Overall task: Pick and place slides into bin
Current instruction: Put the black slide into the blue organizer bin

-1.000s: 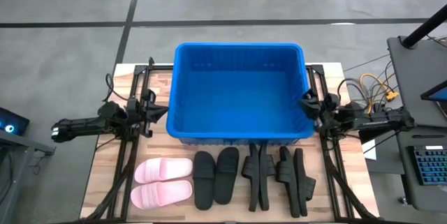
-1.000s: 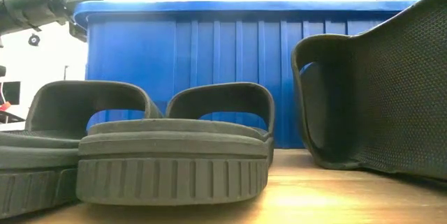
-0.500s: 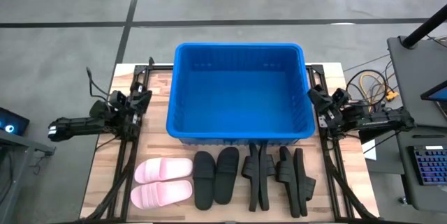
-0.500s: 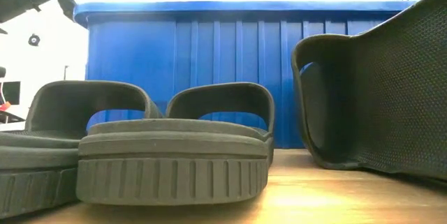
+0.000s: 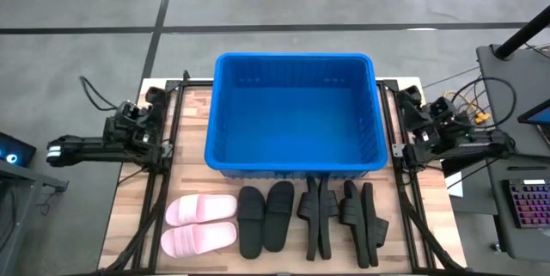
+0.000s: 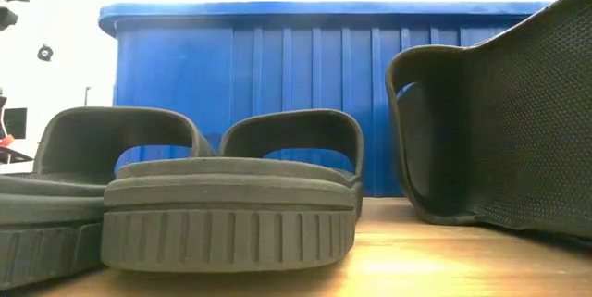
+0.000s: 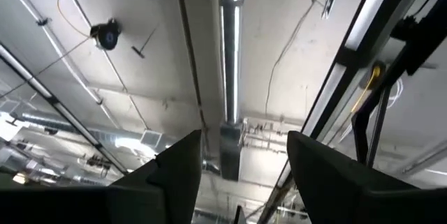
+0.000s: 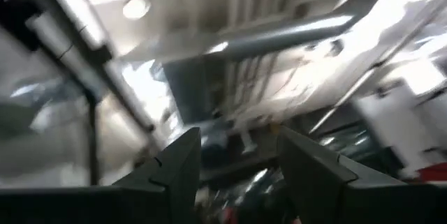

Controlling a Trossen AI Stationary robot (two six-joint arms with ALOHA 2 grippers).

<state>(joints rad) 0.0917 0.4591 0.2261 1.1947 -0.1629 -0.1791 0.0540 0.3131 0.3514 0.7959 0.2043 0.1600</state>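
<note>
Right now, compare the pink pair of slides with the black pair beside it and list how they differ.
The pink pair is pale pink; the black pair beside it is black. The pink slides lie crosswise, one nearer the bin than the other; the black ones lie lengthwise, side by side, pointing toward the bin. The pink pair sits at the row's left end; the black pair stands nearer the middle. Both rest flat on the table, straps up, outside the bin.

The wooden bench [image 5: 195,111] had a big blue bin [image 5: 294,114] sitting on its far half. In front of it lay a row of slides: a pink pair [image 5: 199,224] at the left, a black pair [image 5: 265,217] flat beside it, then more black ones [image 5: 345,217] tipped on edge.
</note>
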